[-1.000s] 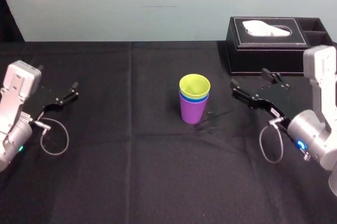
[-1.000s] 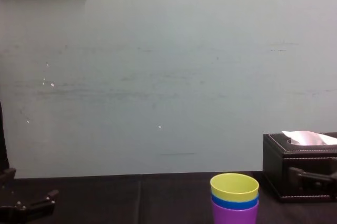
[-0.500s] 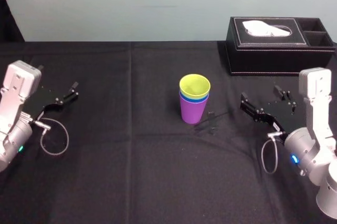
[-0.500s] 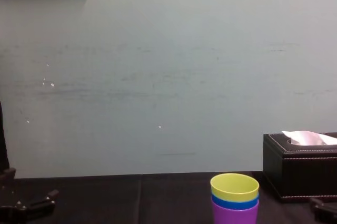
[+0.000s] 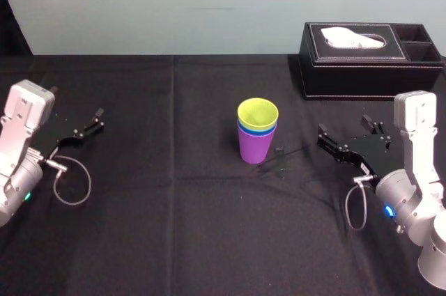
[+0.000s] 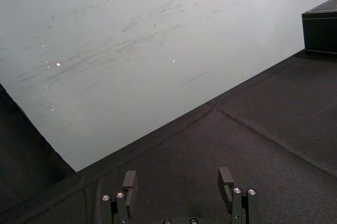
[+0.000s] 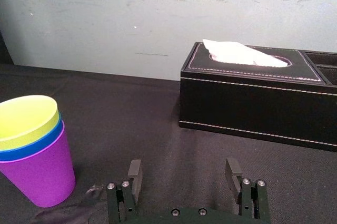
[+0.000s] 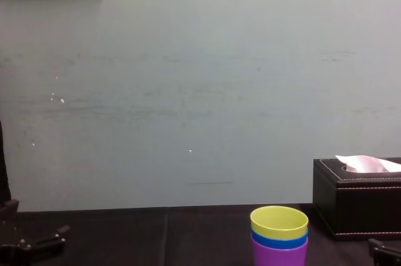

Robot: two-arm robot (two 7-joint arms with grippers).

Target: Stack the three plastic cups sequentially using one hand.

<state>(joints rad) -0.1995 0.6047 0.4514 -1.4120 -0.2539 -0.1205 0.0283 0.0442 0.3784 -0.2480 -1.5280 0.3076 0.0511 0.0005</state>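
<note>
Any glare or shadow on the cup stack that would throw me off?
Head view: the cup stack is evenly lit, with only a faint shadow on the black cloth to its right. Right wrist view: no glare on the rims, and the open right gripper is unshadowed. Chest view: the frame edge cuts off the stack's base. The left gripper sits parked at far left, open.

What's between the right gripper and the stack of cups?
A small dark object on the black tablecloth lies between the right gripper and the stacked cups, seen in the head view.
</note>
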